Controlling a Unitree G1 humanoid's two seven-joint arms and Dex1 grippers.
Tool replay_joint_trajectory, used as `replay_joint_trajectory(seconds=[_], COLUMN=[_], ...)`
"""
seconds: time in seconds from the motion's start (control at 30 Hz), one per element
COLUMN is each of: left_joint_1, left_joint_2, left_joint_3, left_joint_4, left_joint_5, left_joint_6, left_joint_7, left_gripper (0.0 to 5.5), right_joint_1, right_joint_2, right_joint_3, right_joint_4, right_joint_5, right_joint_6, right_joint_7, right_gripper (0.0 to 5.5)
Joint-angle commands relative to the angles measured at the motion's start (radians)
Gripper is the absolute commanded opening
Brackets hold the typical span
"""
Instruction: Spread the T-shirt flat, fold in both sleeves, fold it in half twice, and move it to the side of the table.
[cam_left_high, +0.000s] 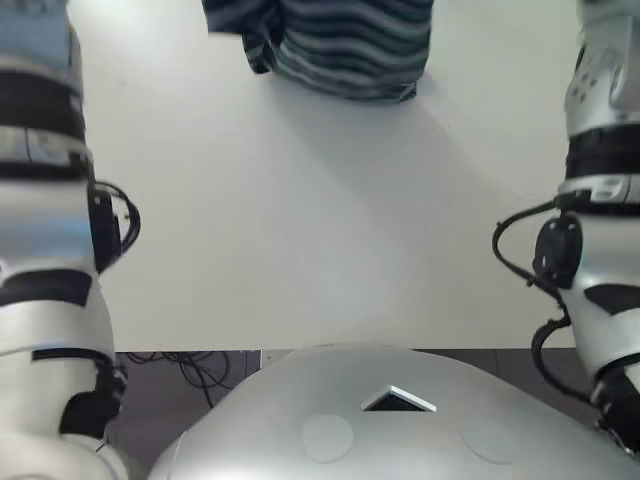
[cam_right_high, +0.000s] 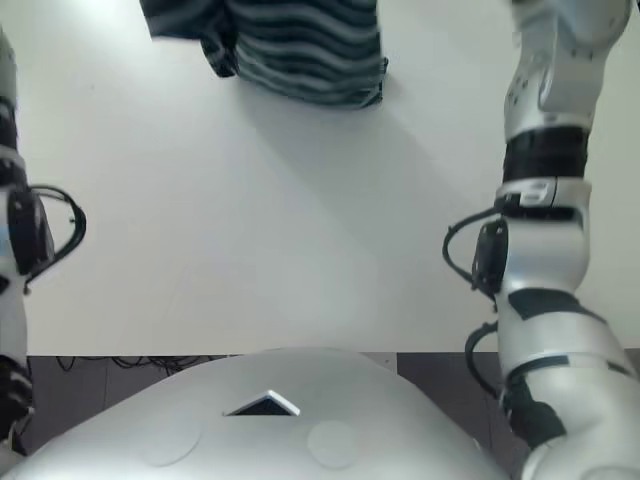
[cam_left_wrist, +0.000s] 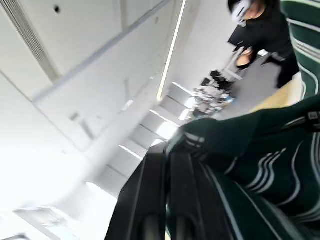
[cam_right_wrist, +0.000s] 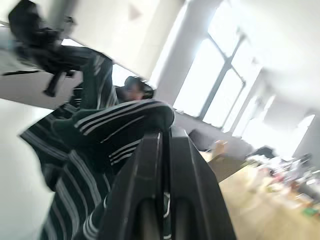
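Observation:
The dark green T-shirt with thin pale stripes hangs down at the far middle of the white table. Its lower edge rests bunched on the tabletop. Both arms rise past the top of the eye views, left arm and right arm. In the left wrist view my left gripper is shut, with striped cloth pinched at its tips. In the right wrist view my right gripper is shut on a fold of the same shirt, which drapes below it.
Bare white tabletop stretches from the shirt to the near edge. Black cables lie on the floor under that edge. Both arms flank the table's sides.

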Motion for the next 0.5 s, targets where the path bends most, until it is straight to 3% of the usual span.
replay_joint_trajectory(seconds=[0.03, 0.13, 0.27, 0.5], left_joint_1=[0.988, 1.185, 1.250, 1.427], left_joint_2=[0.620, 0.672, 0.619, 0.574], left_joint_3=[-0.108, -0.113, -0.035, 0.094], left_joint_4=[-0.853, -0.899, -0.904, -1.050], left_joint_5=[-0.687, -0.529, -0.236, 0.134], left_joint_6=[0.287, 0.252, 0.283, 0.309], left_joint_7=[-0.682, -0.637, -0.499, -0.334], left_gripper=[0.00, 0.00, 0.00, 0.00], right_joint_1=[0.700, 0.800, 0.838, 1.020], right_joint_2=[-0.451, -0.498, -0.467, -0.438], right_joint_3=[0.156, 0.135, 0.146, 0.115], right_joint_4=[-0.610, -0.597, -0.539, -0.606], right_joint_5=[0.269, 0.141, -0.058, -0.157], right_joint_6=[0.387, 0.347, 0.209, 0.066], right_joint_7=[0.527, 0.539, 0.450, 0.333], right_gripper=[0.02, 0.02, 0.02, 0.02])
